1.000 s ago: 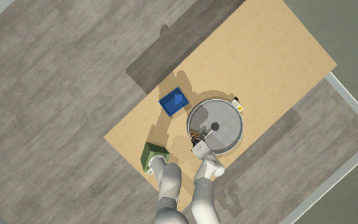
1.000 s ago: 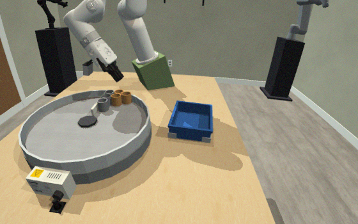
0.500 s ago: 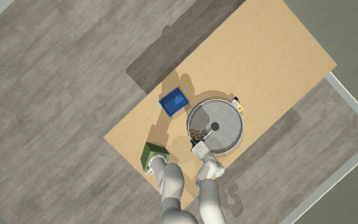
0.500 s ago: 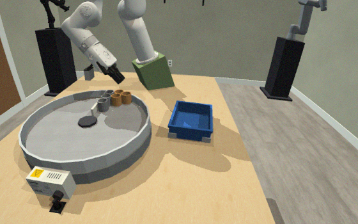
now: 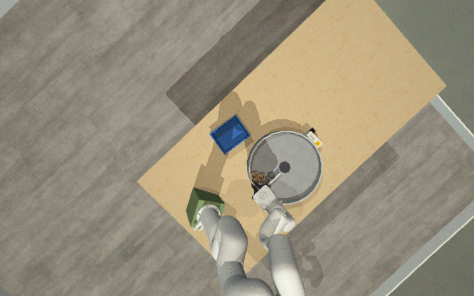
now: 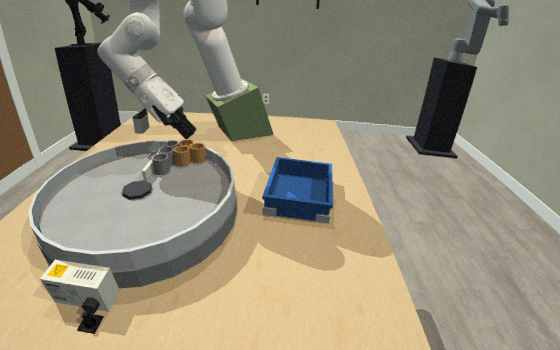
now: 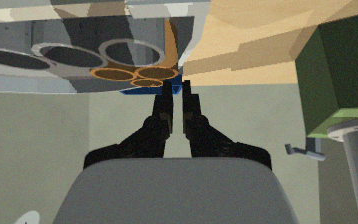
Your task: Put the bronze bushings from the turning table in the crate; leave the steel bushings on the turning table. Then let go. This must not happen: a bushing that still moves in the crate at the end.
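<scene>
We see an arm (image 6: 209,40) of smooth white rounded links, seated on a pale ring atop a green block (image 6: 241,114). The wrist housing is light grey – the hand (image 7: 176,90) is black, with two slim, straight fingers.

Place: you were in a robot lab | signs: arm on green block (image 6: 239,116) | black pedestals (image 6: 441,107) | workbench (image 6: 289,280)

Top view looks straight down from high; exterior faces the gripper (image 6: 187,131) across the table; wrist view looks along its fingers
</scene>
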`<state>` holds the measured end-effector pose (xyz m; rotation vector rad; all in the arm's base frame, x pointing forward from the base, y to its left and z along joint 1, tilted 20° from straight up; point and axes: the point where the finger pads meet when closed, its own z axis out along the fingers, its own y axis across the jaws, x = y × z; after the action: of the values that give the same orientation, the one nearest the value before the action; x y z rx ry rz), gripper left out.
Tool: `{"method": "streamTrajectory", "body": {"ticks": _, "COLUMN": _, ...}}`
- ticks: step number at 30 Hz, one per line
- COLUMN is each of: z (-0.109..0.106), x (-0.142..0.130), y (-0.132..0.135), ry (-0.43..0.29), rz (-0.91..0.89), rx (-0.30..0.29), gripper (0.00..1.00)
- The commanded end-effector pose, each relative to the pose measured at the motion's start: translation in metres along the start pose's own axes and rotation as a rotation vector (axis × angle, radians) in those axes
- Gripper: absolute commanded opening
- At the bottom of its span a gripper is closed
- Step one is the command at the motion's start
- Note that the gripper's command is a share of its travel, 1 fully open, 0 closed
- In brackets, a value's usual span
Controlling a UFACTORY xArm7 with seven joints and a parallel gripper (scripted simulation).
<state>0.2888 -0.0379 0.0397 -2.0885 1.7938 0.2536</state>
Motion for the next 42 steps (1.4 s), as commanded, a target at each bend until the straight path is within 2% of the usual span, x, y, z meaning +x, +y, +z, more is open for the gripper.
{"method": "streamTrajectory", "body": {"ticks": 1, "z": 0.0011, "x": 0.0021, "y": -0.0021, "ry": 0.003, "rz": -0.003, "rx": 0.003, "gripper": 0.10}}
{"method": "streamTrajectory", "body": {"ticks": 33, "z": 0.0103, "x": 0.0097, "y": -0.0022, "ry": 0.003, "rz": -0.003, "rx": 0.003, "gripper": 0.10}}
{"method": "streamTrajectory", "body": {"ticks": 34, "z": 0.0103, "x": 0.0097, "y": -0.0022, "ry": 0.003, "rz": -0.003, "rx": 0.003, "gripper": 0.00}}
{"method": "streamTrajectory", "body": {"ticks": 42, "z": 0.0103, "x": 0.0097, "y": -0.0022, "ry": 0.003, "rz": -0.003, "rx": 0.003, "gripper": 0.00}}
